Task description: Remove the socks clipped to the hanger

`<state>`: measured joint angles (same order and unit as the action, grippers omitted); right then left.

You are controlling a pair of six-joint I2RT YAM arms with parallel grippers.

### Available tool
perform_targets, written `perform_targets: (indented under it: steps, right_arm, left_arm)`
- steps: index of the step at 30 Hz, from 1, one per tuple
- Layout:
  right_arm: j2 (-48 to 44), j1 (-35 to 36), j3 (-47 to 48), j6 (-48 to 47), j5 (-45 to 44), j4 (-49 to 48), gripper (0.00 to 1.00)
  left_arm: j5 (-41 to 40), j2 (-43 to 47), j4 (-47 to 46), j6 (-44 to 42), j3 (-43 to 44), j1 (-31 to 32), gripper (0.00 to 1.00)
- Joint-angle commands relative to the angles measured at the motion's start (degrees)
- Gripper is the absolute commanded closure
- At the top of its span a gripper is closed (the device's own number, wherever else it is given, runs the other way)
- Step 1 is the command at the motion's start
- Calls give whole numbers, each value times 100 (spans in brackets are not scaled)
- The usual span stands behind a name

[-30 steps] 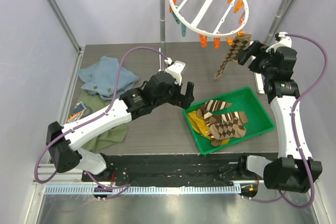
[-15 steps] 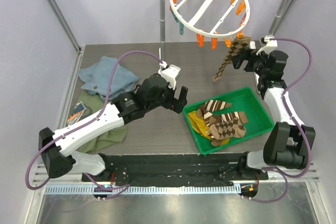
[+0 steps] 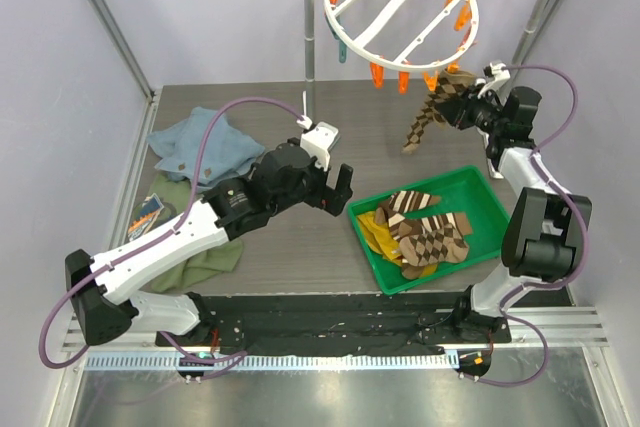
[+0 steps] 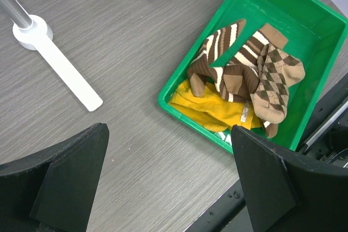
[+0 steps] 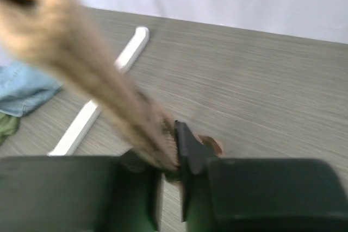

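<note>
- The white round hanger (image 3: 400, 9) was hung from the grey rail stand (image 3: 308, 42) at the far side of the table (image 3: 280, 117), with orange and teal clips dangling along its rim.
- One diamond-patterned sock (image 3: 424, 115) was clipped at the near right part of the ring and hung down above the table, just beyond the green tray (image 3: 500, 209).
- The right gripper (image 3: 458, 105) was raised to the upper part of that sock. In the right wrist view, the blurred sock was seen running down between the fingers (image 5: 187, 145), which were pinched onto it.
- The left gripper (image 3: 335, 195) was held high over the table, just left of the tray, with its fingers (image 4: 70, 177) spread wide and nothing between them.
- Loose socks were piled in the tray: brown-and-white striped socks (image 4: 217, 52), another diamond-patterned one (image 4: 274, 80), and mustard-yellow socks (image 4: 206, 107) partly beneath them.
- A blue cloth (image 3: 205, 147) and an olive-green cloth (image 3: 205, 252) were lying on the left part of the table, well apart from the tray.
</note>
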<state>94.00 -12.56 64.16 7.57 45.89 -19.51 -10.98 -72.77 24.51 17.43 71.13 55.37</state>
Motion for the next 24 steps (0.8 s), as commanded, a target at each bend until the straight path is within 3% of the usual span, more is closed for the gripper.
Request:
perform_targets:
  steps: [1,4,11,15,24]
  right_arm:
    - [-669,25,-219,315,-8,-616,91]
    - [-1328,209,-711,683,-893,-459,99]
    - [-2525,983,-1081,1062,-2196,1026,99]
    - [-3376,1508,-1204,1281,-2671,1545,99]
    - [-3994,2292,-993,2212,-2840,2575,99]
  left_arm:
    - [-71,62,-192,-117,-29,8,0]
    - [-36,26,-192,-100,-29,8,0]
    - [-246,140,-175,-293,-29,17,0]
    - [-238,316,-245,-381,-117,8,0]
    - [193,237,-570,-92,304,8,2]
